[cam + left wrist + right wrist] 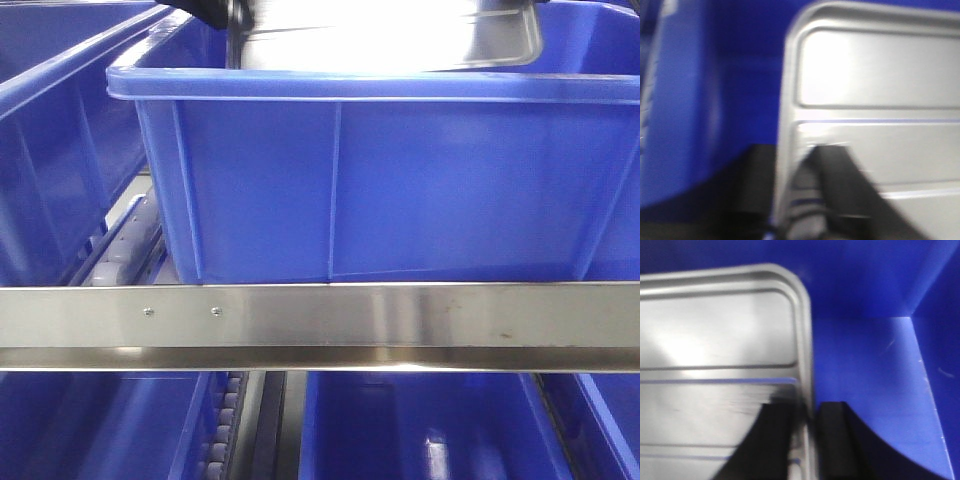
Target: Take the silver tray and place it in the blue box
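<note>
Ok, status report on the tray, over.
Left gripper and right gripper each clamp a side rim of the silver tray. Tray above blue box interior. Nothing blocking.

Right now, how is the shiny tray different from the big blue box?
The silver tray is shiny metal, while the blue box is dull blue plastic. The tray is shallow with a low rim; the box has tall, deep walls. The tray is held up by the left gripper and right gripper, while the box rests on the shelf. Both are rectangular with rounded corners.
</note>
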Robot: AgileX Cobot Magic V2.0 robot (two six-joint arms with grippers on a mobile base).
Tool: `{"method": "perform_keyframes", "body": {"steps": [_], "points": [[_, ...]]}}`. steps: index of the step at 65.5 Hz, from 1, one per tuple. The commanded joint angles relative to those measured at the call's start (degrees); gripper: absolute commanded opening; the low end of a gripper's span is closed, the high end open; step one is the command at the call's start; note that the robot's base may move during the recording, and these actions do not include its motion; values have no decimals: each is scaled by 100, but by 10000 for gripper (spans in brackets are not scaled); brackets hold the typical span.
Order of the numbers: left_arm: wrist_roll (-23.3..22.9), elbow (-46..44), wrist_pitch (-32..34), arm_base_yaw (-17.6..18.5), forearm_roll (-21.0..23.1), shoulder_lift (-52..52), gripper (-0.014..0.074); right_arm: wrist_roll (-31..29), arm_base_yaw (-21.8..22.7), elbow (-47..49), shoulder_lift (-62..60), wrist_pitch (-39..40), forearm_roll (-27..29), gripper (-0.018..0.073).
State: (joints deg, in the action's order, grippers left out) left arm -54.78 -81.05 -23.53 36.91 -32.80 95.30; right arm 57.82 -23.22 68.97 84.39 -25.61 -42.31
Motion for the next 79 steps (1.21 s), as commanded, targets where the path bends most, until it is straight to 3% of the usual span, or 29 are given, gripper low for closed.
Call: {"method": "perform_keyframes", "body": {"steps": [1, 16, 21, 27, 33, 34, 37, 41, 49, 59, 69, 79], "points": [[-42, -234, 460, -40, -74, -250, 318, 15, 57, 234, -215, 183, -290, 414], [-42, -234, 470, -69, -43, -250, 310, 21, 196, 234, -215, 101, -296, 414], [-42, -234, 470, -69, -43, -250, 269, 21, 196, 234, -215, 150, -296, 409], [-42, -234, 470, -69, -43, -250, 95, 21, 180, 234, -236, 255, -296, 295], [-42, -234, 513, -69, -57, -250, -120, 21, 56, 234, -330, 397, -289, 64], [-42, -234, 543, -69, -80, -250, -109, 21, 36, 234, -346, 427, -289, 36], [-42, -234, 625, -69, -200, -250, -78, 21, -10, 234, -385, 564, -296, 61], [-42, -247, 627, -69, -419, -303, -91, 21, -25, 234, -435, 770, -332, 55], [-42, -246, 609, -69, -402, -660, -95, 21, -25, 225, -701, 1330, -398, 51], [-42, 222, 766, -69, -577, -1315, -95, 16, -25, -199, -1238, 2511, -743, 51], [-42, 1539, 1608, -69, -851, -2301, -95, 16, -25, -1294, -2145, 3235, -1351, 51], [-42, 3150, 2404, -69, -1152, -3555, -95, 16, -25, -2559, -3365, 3375, -1878, 51]]}}
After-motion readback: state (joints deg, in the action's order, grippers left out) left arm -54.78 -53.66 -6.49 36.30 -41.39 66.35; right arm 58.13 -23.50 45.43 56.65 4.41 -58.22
